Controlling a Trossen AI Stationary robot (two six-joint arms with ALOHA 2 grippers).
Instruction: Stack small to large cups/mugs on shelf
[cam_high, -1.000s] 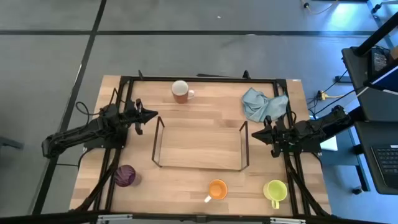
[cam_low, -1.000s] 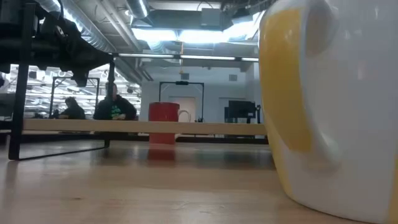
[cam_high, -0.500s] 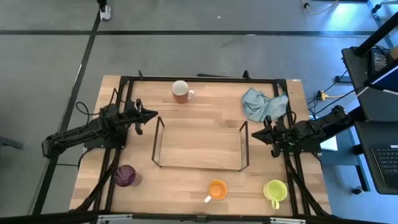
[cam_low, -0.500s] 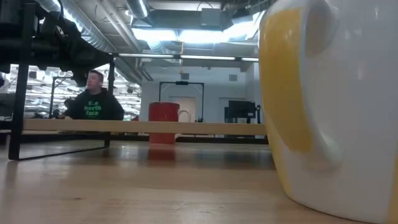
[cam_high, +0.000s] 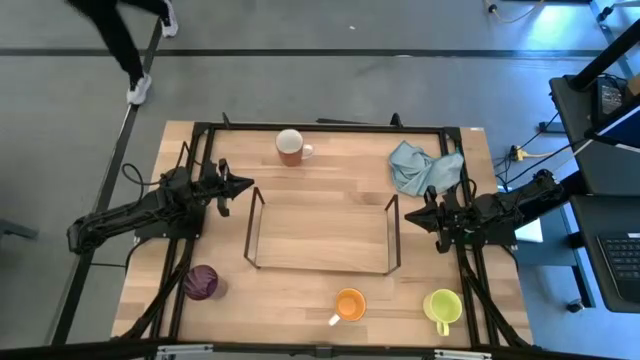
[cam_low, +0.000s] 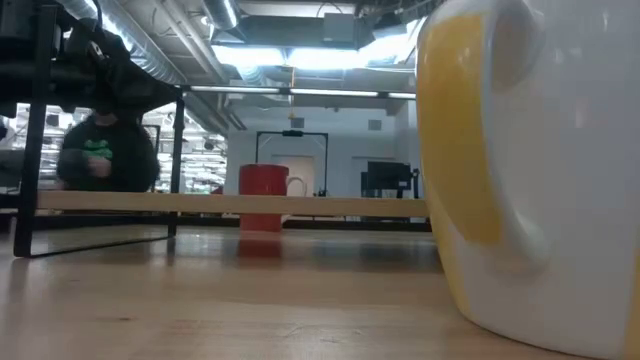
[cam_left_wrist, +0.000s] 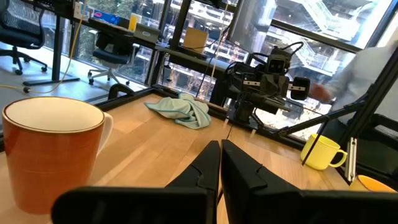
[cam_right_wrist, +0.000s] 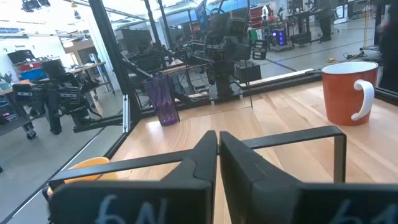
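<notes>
Four cups stand upright on their bases on the wooden table. The brown-orange mug (cam_high: 290, 146) is near the far edge, the dark purple cup (cam_high: 201, 282) near the left edge, and the orange mug (cam_high: 350, 304) and yellow-green mug (cam_high: 441, 307) near the near edge. The black wire shelf (cam_high: 318, 268) stands in the middle with nothing on it. My left gripper (cam_high: 248, 185) is shut and hovers by the shelf's left end. My right gripper (cam_high: 408, 214) is shut by its right end. The left wrist view shows the brown-orange mug (cam_left_wrist: 53, 149) close by.
A crumpled light blue cloth (cam_high: 420, 167) lies at the far right of the table. A black frame (cam_high: 320, 127) edges the tabletop. In the low view the orange mug (cam_low: 530, 180) fills the right side. A person (cam_high: 120, 30) walks on the floor beyond the far left corner.
Both arms and all cups have kept still. Only a person in the room behind the table has walked along past the far left corner.
</notes>
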